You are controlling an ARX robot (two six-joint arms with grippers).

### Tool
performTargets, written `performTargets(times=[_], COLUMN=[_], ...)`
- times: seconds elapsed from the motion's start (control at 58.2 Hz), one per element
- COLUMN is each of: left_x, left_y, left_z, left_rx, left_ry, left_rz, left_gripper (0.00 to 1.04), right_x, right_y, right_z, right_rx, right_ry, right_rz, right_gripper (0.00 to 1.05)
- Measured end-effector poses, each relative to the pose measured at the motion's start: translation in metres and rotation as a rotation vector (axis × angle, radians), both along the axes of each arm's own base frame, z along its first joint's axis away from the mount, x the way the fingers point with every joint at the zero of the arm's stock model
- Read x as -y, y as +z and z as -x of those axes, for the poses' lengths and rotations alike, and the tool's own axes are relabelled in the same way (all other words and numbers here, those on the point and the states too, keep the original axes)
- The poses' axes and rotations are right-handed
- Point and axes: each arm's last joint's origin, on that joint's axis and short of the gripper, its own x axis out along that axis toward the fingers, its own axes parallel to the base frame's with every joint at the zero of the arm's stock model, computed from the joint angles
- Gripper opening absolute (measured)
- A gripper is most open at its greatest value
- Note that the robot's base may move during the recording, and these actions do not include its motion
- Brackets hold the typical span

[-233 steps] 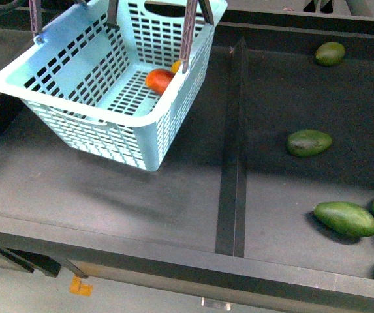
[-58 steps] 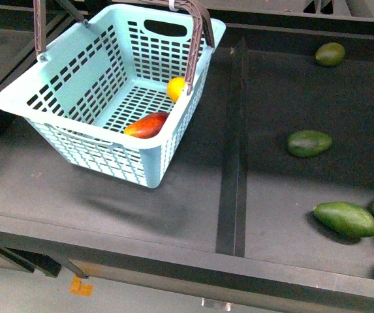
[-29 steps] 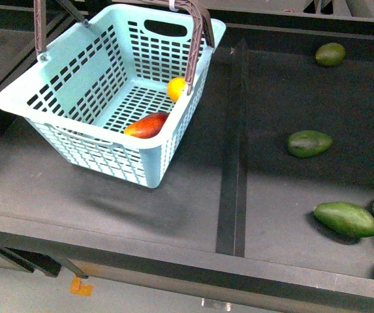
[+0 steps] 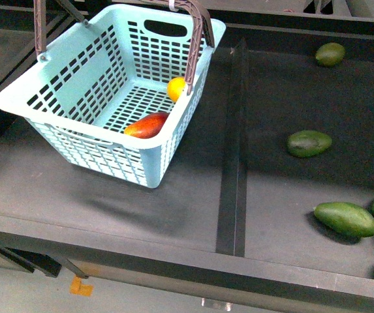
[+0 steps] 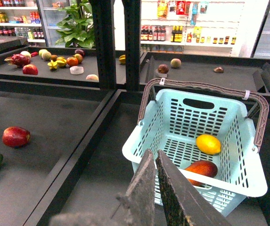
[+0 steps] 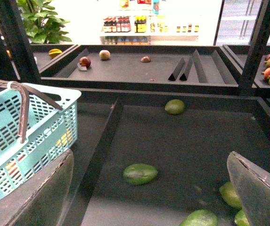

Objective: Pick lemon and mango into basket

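The left gripper [image 5: 156, 157] has its jaws pressed together, holding nothing; the right gripper [image 6: 149, 188] is spread wide and empty. In the front view the basket [image 4: 49, 107] sits at ten o'clock on the dark shelf [image 4: 76, 189]. Inside it the mango [image 4: 147, 125] lies nearest, and the lemon [image 4: 176, 89] rests beyond at one o'clock, against the wall.

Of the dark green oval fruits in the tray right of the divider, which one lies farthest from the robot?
The dark green oval fruit at the back, alone near the tray's far edge. The middle one lies closer, and the rest cluster at the near right.
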Motion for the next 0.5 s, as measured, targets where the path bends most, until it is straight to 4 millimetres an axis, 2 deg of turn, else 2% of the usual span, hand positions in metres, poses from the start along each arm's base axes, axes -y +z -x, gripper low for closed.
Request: performTargets(times=[0.052,0.155,0.326,0.498], left_x=[0.0,0.0,0.0,0.0], left_y=[0.0,0.0,0.0,0.0], left_z=[0.0,0.0,0.0,0.0], left_rx=[0.0,0.0,0.0,0.0], left_ry=[0.0,0.0,0.0,0.0], left_rz=[0.0,0.0,0.0,-0.001], left_gripper=[0.06,0.34,0.69,1.0], right_x=[0.0,0.0,0.0,0.0], right_y=[0.0,0.0,0.0,0.0], right_z=[0.0,0.0,0.0,0.0], right_rx=[0.0,0.0,0.0,0.0], right_ry=[0.0,0.0,0.0,0.0], right_rz=[0.0,0.0,0.0,0.0], right_gripper=[0.96,0.96,0.96,0.96])
